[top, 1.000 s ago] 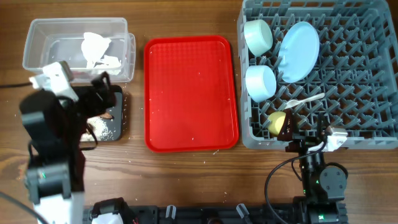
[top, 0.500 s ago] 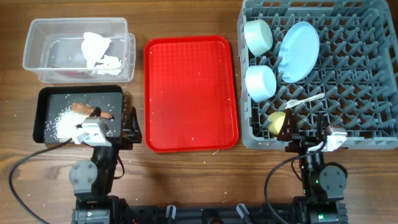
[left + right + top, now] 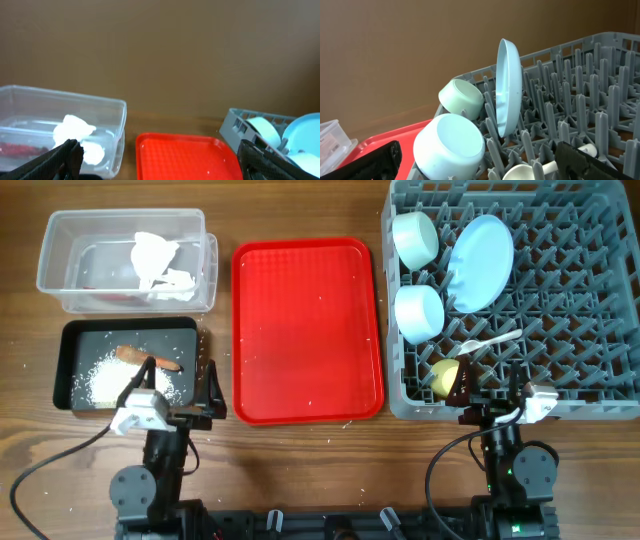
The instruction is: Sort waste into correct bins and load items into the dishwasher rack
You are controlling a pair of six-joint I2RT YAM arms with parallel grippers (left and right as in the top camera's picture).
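The clear tub (image 3: 60,240) holds the white napkin (image 3: 155,260) and the red wrapper (image 3: 20,149). The black tray (image 3: 65,360) holds rice-like crumbs (image 3: 105,385) and the brown stick (image 3: 145,358); I cannot make out the brown lump. The grey rack (image 3: 600,330) holds the plate (image 3: 480,262) on edge, the mint bowl (image 3: 415,238), the light-blue bowl (image 3: 420,312), the white spoon (image 3: 490,342) and the yellow cup (image 3: 445,377). My left gripper (image 3: 208,392) is open and empty at the tray's near right corner. My right gripper (image 3: 490,395) is open and empty at the rack's front edge.
The flat red tray (image 3: 308,330) lies between the bins and the rack, with a few white specks on it. A few crumbs lie on the wood in front of it. Both arm bases and their cables sit at the table's front edge.
My left arm has drawn back from over the black tray to the front edge, uncovering the crumbs and stick. The right arm has not moved.
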